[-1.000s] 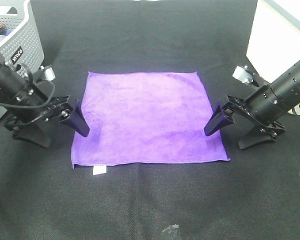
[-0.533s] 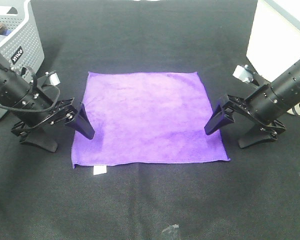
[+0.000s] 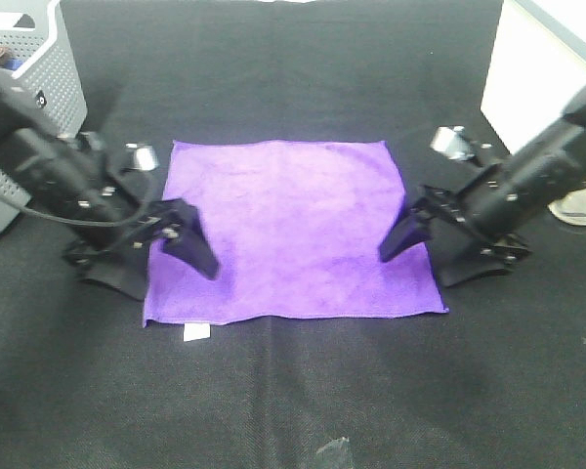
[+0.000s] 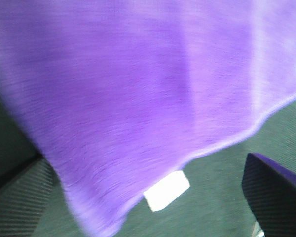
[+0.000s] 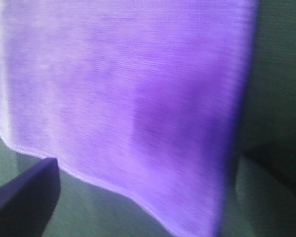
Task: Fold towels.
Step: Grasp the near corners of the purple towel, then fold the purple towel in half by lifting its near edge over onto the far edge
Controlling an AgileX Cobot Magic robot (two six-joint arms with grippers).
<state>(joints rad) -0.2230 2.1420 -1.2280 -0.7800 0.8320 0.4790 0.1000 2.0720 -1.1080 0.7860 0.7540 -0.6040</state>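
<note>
- scrap [image 3: 332,451], small, pale and crumpled, at the near edge of the black table cover [image 3: 293,401]; too small to tell what it is.
- tag [image 3: 194,332], white and oblong, poking out from the near hem of the towel close to its near-left corner, lying on the table cover (seen also from the left wrist [image 4: 166,190], just past the hem).
- towel [image 3: 293,230], bright purple, fuzzy, roughly square, spread flat and unfolded in the middle of the table cover, between the two grippers; all four corners lie down, and the near hem is slightly wavy.
- left gripper [image 3: 174,281], black, blurred, at the towel's left edge towards the near-left corner. Its jaws are spread wide, with one finger [image 3: 190,249] over the purple cloth and the other outside the edge, over the table cover. Nothing is pinched, and contact with the cloth cannot be told.
- right gripper [image 3: 414,269], black, at the towel's right edge towards the near-right corner. Its jaws are likewise spread, with one finger [image 3: 400,237] over the cloth and the other beyond the edge, gripping nothing.
- basket [image 3: 49,68], grey and perforated, at the far left corner, behind the left arm.
- white block [image 3: 532,68], at the far right corner, behind the right arm.
</note>
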